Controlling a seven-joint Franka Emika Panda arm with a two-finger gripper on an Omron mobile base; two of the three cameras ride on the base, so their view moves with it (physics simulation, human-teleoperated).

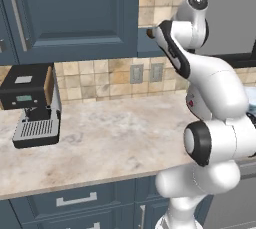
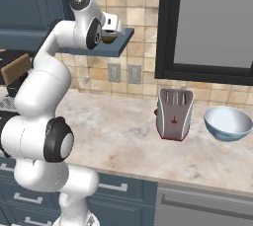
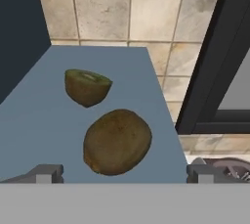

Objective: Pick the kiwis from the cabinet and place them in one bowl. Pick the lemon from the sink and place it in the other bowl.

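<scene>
Two kiwis lie on the open end shelf (image 3: 146,71) of the slate-blue cabinet (image 1: 75,13). The nearer kiwi (image 3: 117,142) is whole and brown. The farther kiwi (image 3: 87,87) looks cut, with a green face on top. My gripper (image 3: 124,174) is open just in front of the whole kiwi, one fingertip on each side of it, touching nothing. In the right base view the gripper (image 2: 114,33) is up at the shelf (image 2: 124,42). A light blue bowl (image 2: 228,123) stands on the counter at the right. The lemon and the sink are out of view.
A silver and red toaster (image 2: 174,114) stands left of the bowl. At the counter's left end is a black coffee machine (image 1: 32,105). A dark-framed window (image 2: 217,22) borders the shelf's right side, and blue base drawers (image 1: 75,200) run below the counter.
</scene>
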